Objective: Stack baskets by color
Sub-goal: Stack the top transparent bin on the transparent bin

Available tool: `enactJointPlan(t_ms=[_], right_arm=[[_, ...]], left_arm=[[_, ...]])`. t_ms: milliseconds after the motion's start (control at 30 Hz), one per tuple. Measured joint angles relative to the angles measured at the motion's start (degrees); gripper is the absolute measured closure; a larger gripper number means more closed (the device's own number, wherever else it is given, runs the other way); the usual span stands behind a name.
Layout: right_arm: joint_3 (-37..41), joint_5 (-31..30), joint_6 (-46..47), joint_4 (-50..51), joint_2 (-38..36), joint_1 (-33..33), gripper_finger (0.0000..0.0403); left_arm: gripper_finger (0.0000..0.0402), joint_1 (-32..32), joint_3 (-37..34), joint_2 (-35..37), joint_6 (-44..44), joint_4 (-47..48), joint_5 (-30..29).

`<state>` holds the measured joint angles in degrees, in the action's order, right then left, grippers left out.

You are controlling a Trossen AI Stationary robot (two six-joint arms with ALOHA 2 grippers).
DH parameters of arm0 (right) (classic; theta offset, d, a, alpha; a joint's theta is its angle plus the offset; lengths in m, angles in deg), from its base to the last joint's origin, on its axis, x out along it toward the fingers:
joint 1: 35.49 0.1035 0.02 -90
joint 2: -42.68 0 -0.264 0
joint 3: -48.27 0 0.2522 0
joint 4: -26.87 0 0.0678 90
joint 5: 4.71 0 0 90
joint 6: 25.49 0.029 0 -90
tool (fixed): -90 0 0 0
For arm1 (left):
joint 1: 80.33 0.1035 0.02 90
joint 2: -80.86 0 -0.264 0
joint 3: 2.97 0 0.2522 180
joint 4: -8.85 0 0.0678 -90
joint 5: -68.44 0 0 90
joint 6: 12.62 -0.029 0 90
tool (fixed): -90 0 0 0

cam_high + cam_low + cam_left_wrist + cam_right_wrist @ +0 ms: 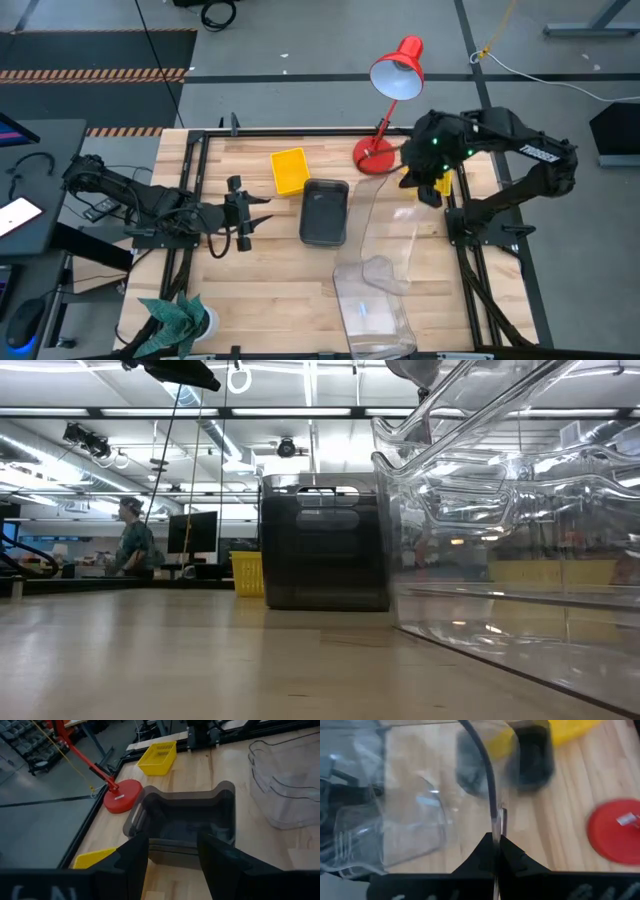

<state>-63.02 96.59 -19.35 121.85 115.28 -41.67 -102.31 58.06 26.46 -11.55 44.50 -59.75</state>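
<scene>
Nearest the front edge of the wooden desk [270, 300] lies a clear basket [372, 312], and a second clear basket [392, 228] is lifted above it, tilted, its far rim pinched by the right end effector [497, 851], whose fingers are clenched tight on the thin plastic wall. In the low view these clear walls fill the right side and a yellow basket shows through them. At the front left corner of the desk sits a green-leaved plant in a white pot. Farther in, at mid-desk, the dark-grey basket [324, 211] rests flat and alone; the left end effector [248, 213] hovers just to its left with its fingers spread and nothing between them, and the left wrist view looks straight over that grey basket between the two dark fingers [134, 865]. Just behind and left of the grey basket lies a yellow basket [290, 170], close to it but apart. Beyond the grey basket, toward the far right, the red lamp [392, 100] stands with its round base [375, 154] on the desk, near the raised clear basket and the right arm; another yellow basket [158, 757] lies past the lamp base, beside the right arm's mount. Beyond the desk, a person [131, 546] is in the room behind, well apart from both arms.
</scene>
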Motion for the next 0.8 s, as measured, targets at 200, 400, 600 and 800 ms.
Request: enactJointPlan(t_ms=[200, 400, 600, 800], right_arm=[[0.0, -6.13, 5.24, -2.08, 3.37, 10.78, 0.0403], [0.0, -9.83, 10.81, -2.27, 8.59, 18.72, 0.0403], [0.02, -10.03, 13.72, -0.26, 13.66, 24.24, 0.0403], [0.02, -11.29, 14.93, 1.91, 17.72, 27.48, 0.0403]], left_arm=[[0.0226, 0.0, 0.0, 0.02, 3.25, -0.14, 5.18], [0.0228, 0.02, 0.0, 0.02, 5.78, -0.17, 5.8], [0.0227, 0.0, 0.0, 0.02, 7.75, -1.0, 5.8], [0.0223, 0.02, 0.0, 0.04, 7.75, -1.51, 5.78]])
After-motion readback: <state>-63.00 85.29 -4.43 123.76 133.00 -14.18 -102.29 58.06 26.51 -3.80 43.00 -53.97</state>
